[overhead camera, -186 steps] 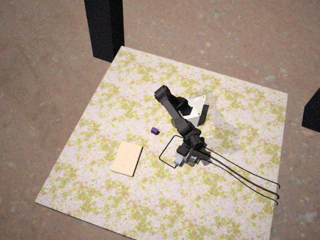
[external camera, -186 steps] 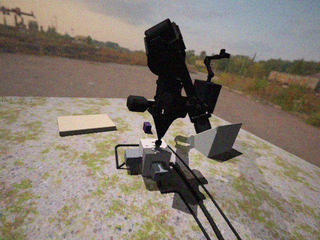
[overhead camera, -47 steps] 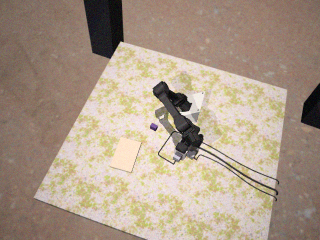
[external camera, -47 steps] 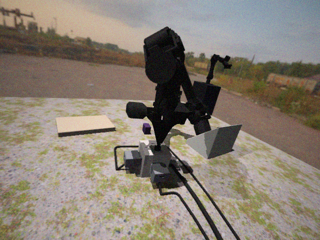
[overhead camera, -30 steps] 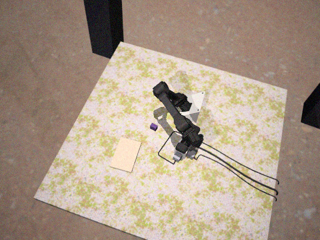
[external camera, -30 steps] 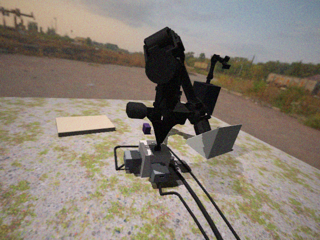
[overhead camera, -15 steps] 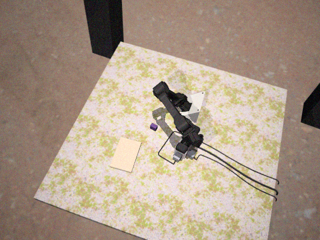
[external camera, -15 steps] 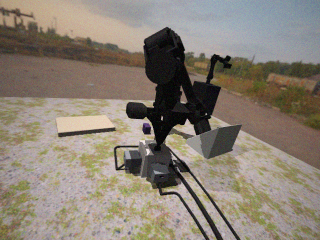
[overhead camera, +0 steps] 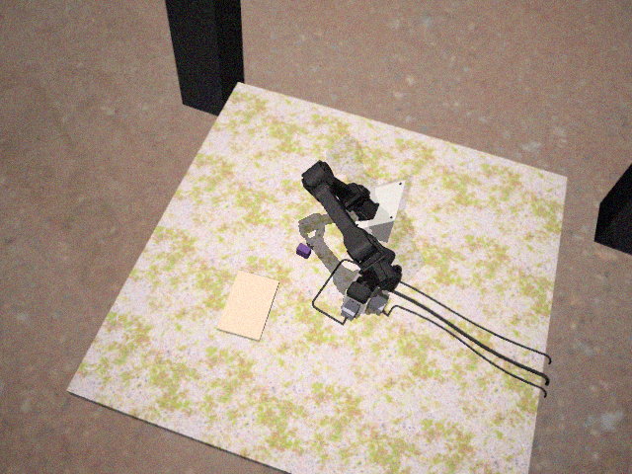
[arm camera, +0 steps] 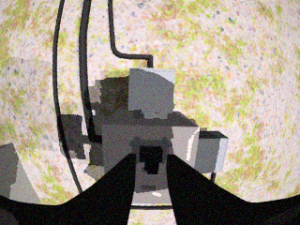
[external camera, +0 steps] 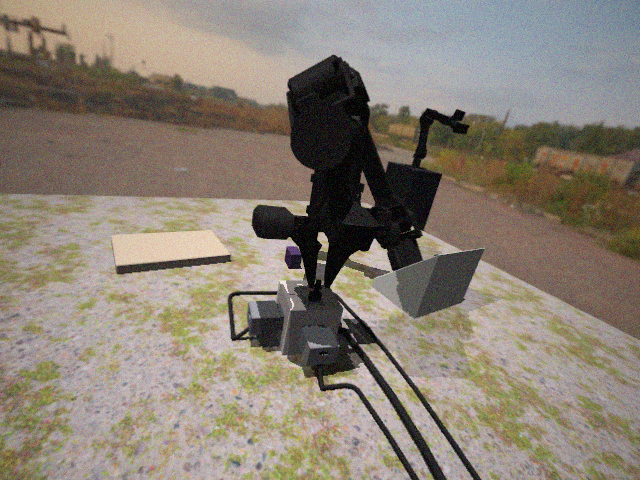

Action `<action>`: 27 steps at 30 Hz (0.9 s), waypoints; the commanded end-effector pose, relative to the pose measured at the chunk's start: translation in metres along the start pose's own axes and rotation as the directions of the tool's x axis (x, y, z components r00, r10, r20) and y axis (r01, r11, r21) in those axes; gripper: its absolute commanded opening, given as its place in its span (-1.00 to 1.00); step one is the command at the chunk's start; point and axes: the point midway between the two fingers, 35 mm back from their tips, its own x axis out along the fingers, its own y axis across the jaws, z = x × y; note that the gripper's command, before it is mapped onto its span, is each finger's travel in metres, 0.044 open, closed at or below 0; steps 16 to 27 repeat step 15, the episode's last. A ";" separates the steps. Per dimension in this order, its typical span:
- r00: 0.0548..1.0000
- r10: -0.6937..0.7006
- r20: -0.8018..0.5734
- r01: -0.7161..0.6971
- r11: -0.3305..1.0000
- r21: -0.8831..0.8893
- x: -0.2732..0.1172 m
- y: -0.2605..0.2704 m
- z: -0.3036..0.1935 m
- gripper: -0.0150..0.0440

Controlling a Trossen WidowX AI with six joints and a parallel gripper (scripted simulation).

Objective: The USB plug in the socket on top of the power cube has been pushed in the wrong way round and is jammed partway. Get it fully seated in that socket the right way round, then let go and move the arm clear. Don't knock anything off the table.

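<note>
Down on a pale table (overhead camera: 448,352) (external camera: 129,403) (arm camera: 253,47) with green spots, with brown ground behind. Near the middle of the wrist view, look for the gripper (overhead camera: 371,291) (external camera: 320,283) (arm camera: 152,160), pointing down and a little open, gripping nothing. Placed with one finger on each side of the black USB plug (external camera: 315,294) (arm camera: 151,154), likely to let go of it, or to get ready to pinch it. Find the plug at the lower middle of the wrist view, standing on top of the power cube (external camera: 292,320) (arm camera: 117,145). Hard to tell which way round, or how deep, so best to check before moving far. If seated right, go straight up, so as not to drag the plug along. If wrong, pinch, pull up, turn and push down.

Around the cube, see grey blocks (overhead camera: 351,308) (external camera: 266,317) (arm camera: 211,155) at its sides and black wires (external camera: 403,408) (arm camera: 82,47), easy to bump or snag. Farther out, spot a purple block (overhead camera: 303,250) (external camera: 293,256), a flat tan board (overhead camera: 248,306) (external camera: 170,248) at left in the exterior view, and a pale sloping panel (overhead camera: 387,203) (external camera: 449,284) at right. Keep the arm high there, to knock nothing off.
</note>
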 end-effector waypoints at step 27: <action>1.000 0.000 0.000 0.000 1.000 0.000 -0.011 0.000 0.001 -0.17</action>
